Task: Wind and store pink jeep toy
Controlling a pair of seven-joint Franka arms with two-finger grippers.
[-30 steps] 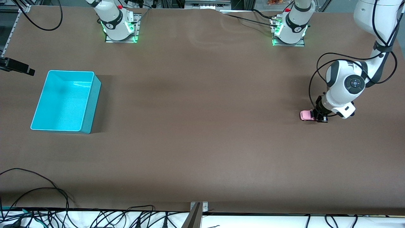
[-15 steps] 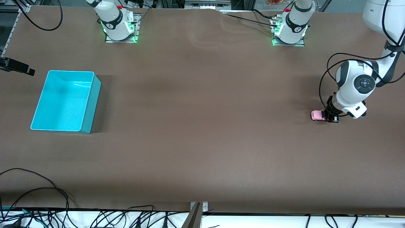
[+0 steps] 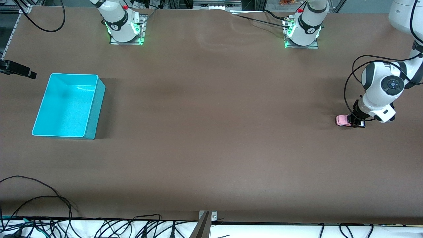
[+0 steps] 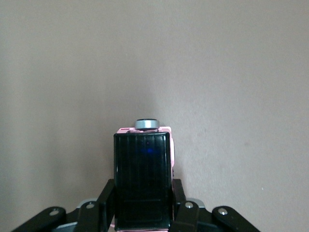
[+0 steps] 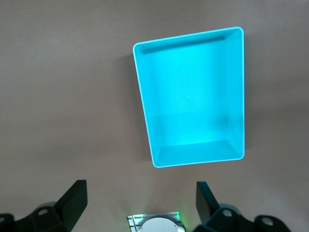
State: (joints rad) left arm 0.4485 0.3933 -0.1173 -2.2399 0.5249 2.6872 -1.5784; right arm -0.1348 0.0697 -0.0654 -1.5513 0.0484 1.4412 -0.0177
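Observation:
The pink jeep toy (image 3: 342,120) is low on the brown table near the left arm's end, its pink front pointing toward the right arm's end. My left gripper (image 3: 354,123) is shut on its black rear. In the left wrist view the jeep's black roof (image 4: 143,164) fills the space between the fingers (image 4: 179,203), with my left gripper (image 4: 143,199) clamped on its sides. My right gripper (image 5: 141,195) hangs open and empty, high over the table beside the turquoise bin (image 5: 193,96). Its fingers show at the left edge of the front view.
The empty turquoise bin (image 3: 66,109) stands toward the right arm's end of the table. Both arm bases (image 3: 124,28) (image 3: 302,31) are at the table's edge farthest from the front camera. Loose cables (image 3: 39,198) lie along the nearest edge.
My left gripper has drawn the pink jeep along the table toward the left arm's end, rear first. The bin has not moved.

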